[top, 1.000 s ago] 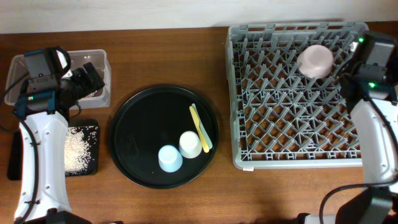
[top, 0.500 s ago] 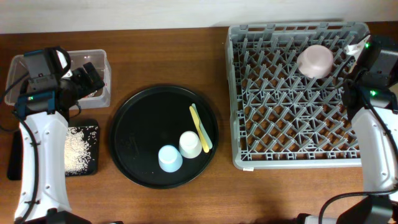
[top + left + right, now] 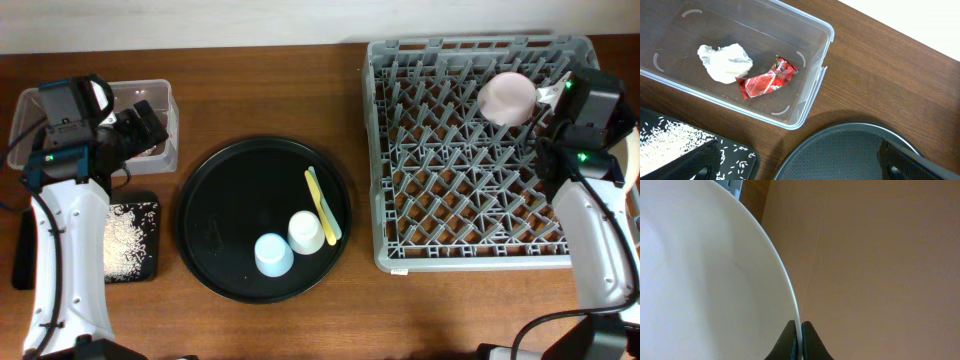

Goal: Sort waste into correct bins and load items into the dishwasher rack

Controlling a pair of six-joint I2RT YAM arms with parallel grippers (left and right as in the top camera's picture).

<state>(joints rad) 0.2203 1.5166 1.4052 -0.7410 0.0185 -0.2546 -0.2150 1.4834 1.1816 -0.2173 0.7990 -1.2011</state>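
Nearest on the brown wooden desk (image 3: pixel 260 90), a small light-blue cup (image 3: pixel 273 254) and a small white cup (image 3: pixel 307 231) stand touching, mouths down, on the large round black tray (image 3: pixel 215 215). A slim yellow plastic utensil (image 3: pixel 322 205) lies just beside them, its long axis running near to far.

To the left, a heap of loose white rice grains (image 3: pixel 128 238) lies on the flat black rectangular tray (image 3: pixel 735 149). Beyond it, the clear rectangular plastic box (image 3: pixel 810 95) holds the crumpled white tissue (image 3: pixel 724 62) and the small red crumpled wrapper (image 3: pixel 767 80), which touch. The left pincer (image 3: pixel 797 162) hangs above the box's corner, fingers wide apart and empty.

The large square grey plastic crate with upright pegs (image 3: pixel 470 200) has a small pink bowl (image 3: pixel 507 97) in its far right corner. There, at the crate's right edge, the right pincer (image 3: pixel 800 330) is clamped on the rim of the large cream bowl (image 3: pixel 705 280), held edge-on.

The sorting looks finished and the loading is under way. The free pegs lie to the left of the right pincer and nearer than the pink bowl, so the bowl probably has to travel that way, with its rim lined up between the peg rows.
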